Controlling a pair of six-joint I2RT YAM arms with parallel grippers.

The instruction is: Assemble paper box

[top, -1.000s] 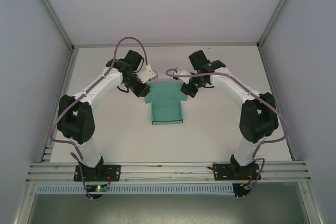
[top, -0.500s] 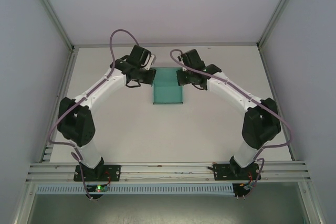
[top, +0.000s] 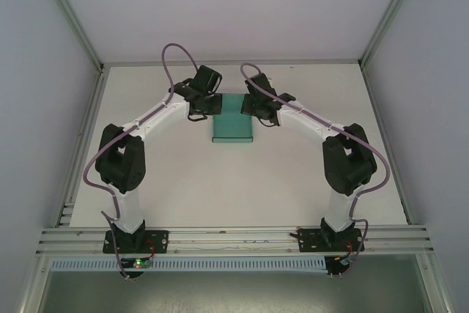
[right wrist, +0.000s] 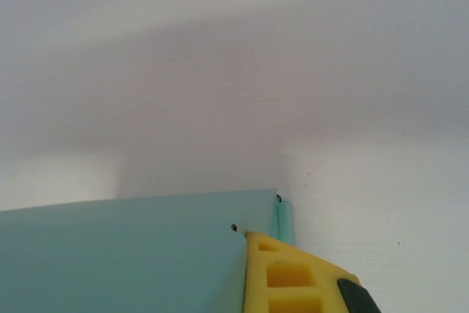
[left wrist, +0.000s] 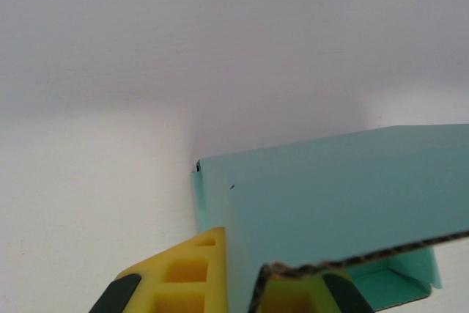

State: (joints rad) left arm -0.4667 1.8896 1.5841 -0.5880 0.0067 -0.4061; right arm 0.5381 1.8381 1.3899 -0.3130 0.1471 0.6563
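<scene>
Teal box (top: pixel 233 128) at far middle of desk (top: pixel 176 174), between both tools. Left tool (top: pixel 208 105) clenched on box's left wall. Right tool (top: pixel 253 105) clenched at right edge, maybe pinching card too.

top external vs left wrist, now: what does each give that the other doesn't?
Top external: the whole layout, with the left gripper and right gripper at opposite sides of the paper box at its far end, mid-table.
Left wrist: close detail. A yellow finger lies against the box's side wall, a raw card edge runs over the other finger, and the box's open inside shows below that edge.
Both: the teal box on the white table, with the left gripper at it.
</scene>
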